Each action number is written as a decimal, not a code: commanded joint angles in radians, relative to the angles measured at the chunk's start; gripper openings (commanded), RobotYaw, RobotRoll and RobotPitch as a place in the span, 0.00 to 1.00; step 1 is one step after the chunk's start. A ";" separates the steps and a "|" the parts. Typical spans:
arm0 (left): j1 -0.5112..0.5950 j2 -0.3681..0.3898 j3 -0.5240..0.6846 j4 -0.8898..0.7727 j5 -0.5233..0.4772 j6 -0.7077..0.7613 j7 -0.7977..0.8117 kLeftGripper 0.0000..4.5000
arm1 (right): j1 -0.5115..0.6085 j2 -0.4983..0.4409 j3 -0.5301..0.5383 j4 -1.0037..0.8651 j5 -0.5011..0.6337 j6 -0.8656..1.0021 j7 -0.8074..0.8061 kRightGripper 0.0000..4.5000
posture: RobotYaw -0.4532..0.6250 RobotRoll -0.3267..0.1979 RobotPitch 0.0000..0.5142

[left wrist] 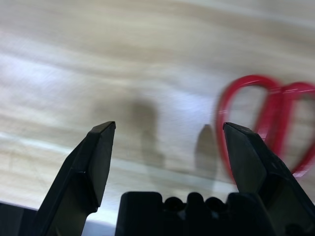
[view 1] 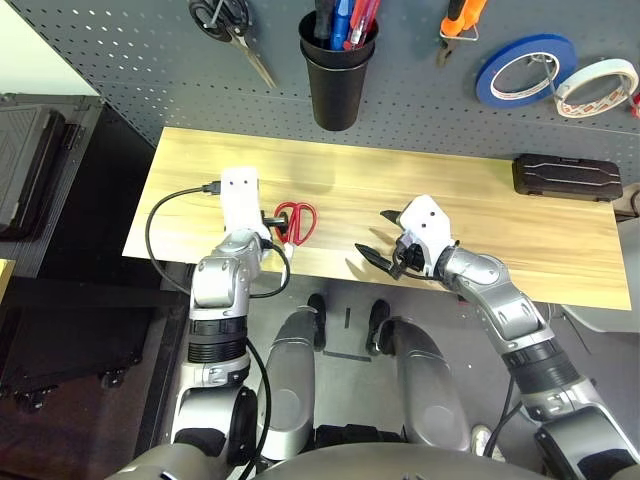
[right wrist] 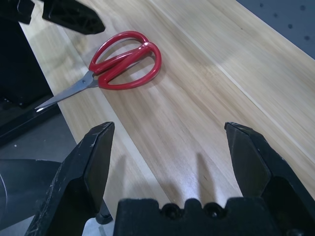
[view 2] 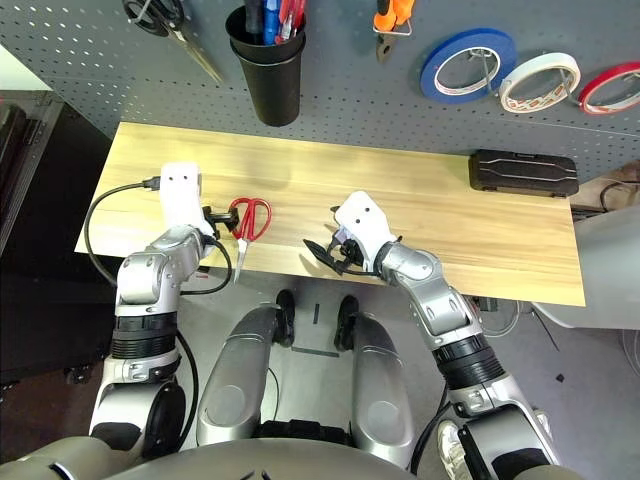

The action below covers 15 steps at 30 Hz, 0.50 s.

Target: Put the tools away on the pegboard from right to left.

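On the bench (view 1: 480,200), red-handled scissors (view 1: 296,221) lie just beside the left gripper (view 1: 277,226), whose fingers stand apart and empty; the right gripper (view 1: 383,254) is likewise spread.

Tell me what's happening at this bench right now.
A humanoid robot is putting tools away on the pegboard. The white tape roll, pliers and screwdriver already hang or sit up there. The red-handled scissors remain on the wooden table, near its front edge. Both the left gripper and right gripper have open jaws and hold nothing, the left one right beside the scissors.
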 commanded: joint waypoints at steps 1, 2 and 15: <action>0.008 0.005 0.007 0.069 0.006 -0.049 0.003 0.99 | 0.025 -0.005 -0.001 -0.012 0.005 0.007 0.007 1.00 | 0.57 0.62 0.78; 0.002 0.005 0.012 0.080 0.003 -0.057 0.002 0.99 | 0.025 -0.005 -0.001 -0.013 0.005 0.008 0.007 1.00 | 0.57 0.62 0.78; 0.005 -0.023 0.000 0.091 -0.015 -0.068 -0.015 0.99 | 0.035 -0.021 -0.001 -0.024 0.005 0.013 0.009 1.00 | 0.56 0.62 0.78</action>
